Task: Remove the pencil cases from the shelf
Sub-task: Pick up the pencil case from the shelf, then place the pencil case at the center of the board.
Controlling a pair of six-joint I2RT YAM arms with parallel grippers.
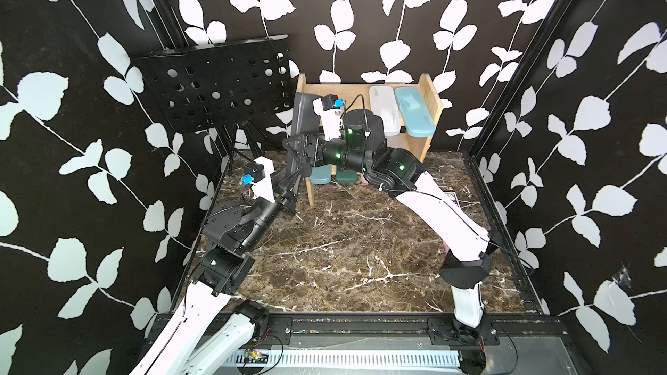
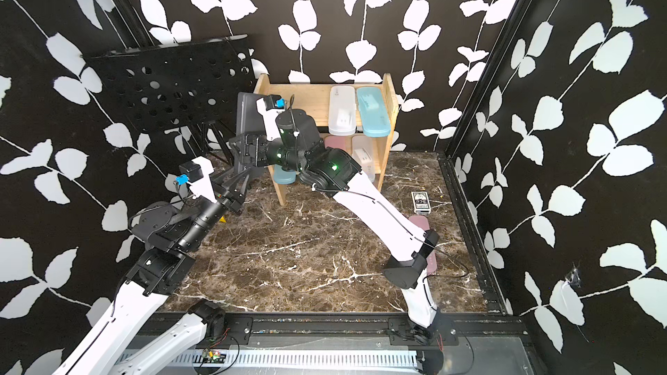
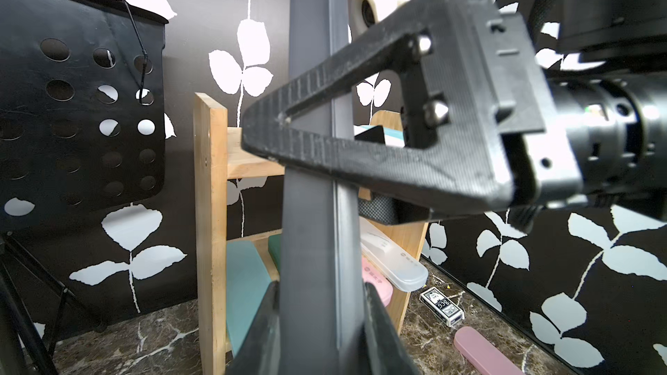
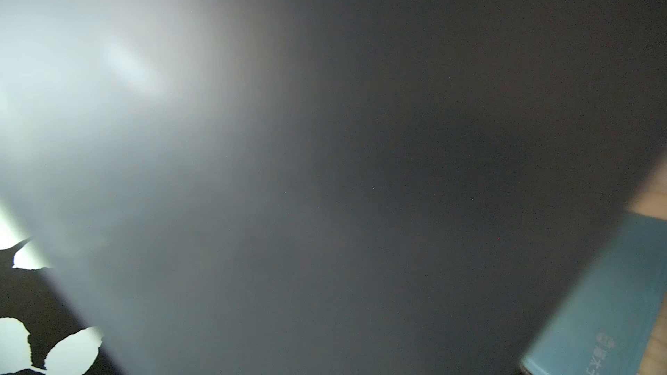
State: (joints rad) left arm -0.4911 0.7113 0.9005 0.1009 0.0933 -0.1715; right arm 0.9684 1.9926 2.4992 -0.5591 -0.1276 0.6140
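Observation:
A black pencil case stands upright just left of the shelf, clear of its tiers. My left gripper is shut on its lower end. My right gripper is closing around its middle, with one finger across the near side and the other behind. The case's dark surface fills the right wrist view. On the top tier lie a frosted clear case and a light blue case. The lower tier holds a teal case, a dark green case, a pink case and a clear case.
A black perforated music stand on a tripod stands close to the shelf's left side. A pink case lies on the marble table at the right, partly under my right arm. A card deck lies behind it. Patterned walls enclose three sides.

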